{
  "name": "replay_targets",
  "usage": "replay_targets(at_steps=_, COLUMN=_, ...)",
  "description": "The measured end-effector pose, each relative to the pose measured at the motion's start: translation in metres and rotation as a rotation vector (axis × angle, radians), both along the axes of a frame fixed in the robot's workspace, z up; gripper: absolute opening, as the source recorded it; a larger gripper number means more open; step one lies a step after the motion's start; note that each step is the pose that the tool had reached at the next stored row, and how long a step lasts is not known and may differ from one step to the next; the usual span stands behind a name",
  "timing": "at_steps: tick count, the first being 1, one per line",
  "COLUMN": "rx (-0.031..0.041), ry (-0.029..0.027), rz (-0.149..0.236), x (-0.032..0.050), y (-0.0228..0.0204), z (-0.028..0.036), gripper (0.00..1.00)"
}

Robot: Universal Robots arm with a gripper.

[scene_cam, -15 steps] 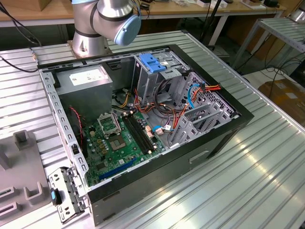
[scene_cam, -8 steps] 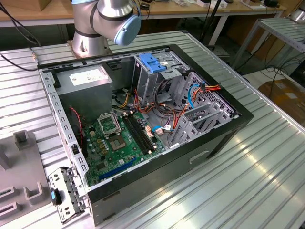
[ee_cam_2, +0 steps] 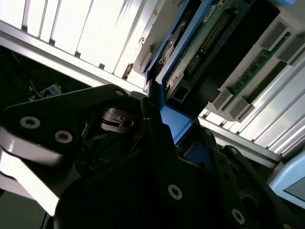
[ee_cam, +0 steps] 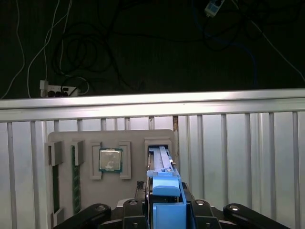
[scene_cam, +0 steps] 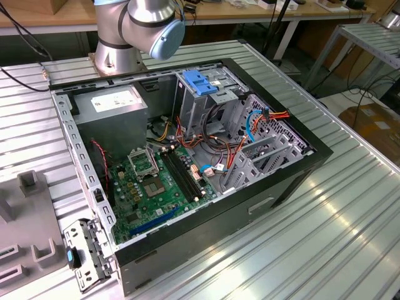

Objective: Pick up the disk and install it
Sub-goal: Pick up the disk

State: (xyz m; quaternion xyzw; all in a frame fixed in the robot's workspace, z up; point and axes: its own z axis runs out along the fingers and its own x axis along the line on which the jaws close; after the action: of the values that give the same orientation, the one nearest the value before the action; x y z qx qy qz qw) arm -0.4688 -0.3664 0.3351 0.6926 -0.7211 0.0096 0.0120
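Exterior view above case (scene_cam: 294, 178), both wrist views near disk (ee_cam: 165, 191) (ee_cam_2: 200, 45)

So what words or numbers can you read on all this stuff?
No text can be read.
White sticker on the grey metal power-supply box: print too small.
Square silver processor chip in the pale grey tray: markings too small.
Dark hard disk with blue plastic rails: print on the small white label too small.

The exterior view shows 1 computer case (scene_cam: 294, 181), 1 motherboard (scene_cam: 150, 194), 1 grey power-supply box (scene_cam: 119, 112), 1 blue bracket (scene_cam: 195, 83) and 1 robot arm (scene_cam: 140, 25). The first wrist view shows 1 grey tray (ee_cam: 133, 138), 1 processor chip (ee_cam: 110, 159), 1 disk (ee_cam: 161, 160), 1 gripper (ee_cam: 167, 198) and 1 power strip (ee_cam: 59, 89).
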Motion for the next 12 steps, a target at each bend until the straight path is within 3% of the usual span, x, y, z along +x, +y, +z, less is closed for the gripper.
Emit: replay_targets(at_steps=12, rx=0.0000, ry=0.0000, rz=0.000, x=0.0000, y=0.0000, z=0.0065, gripper=0.37)
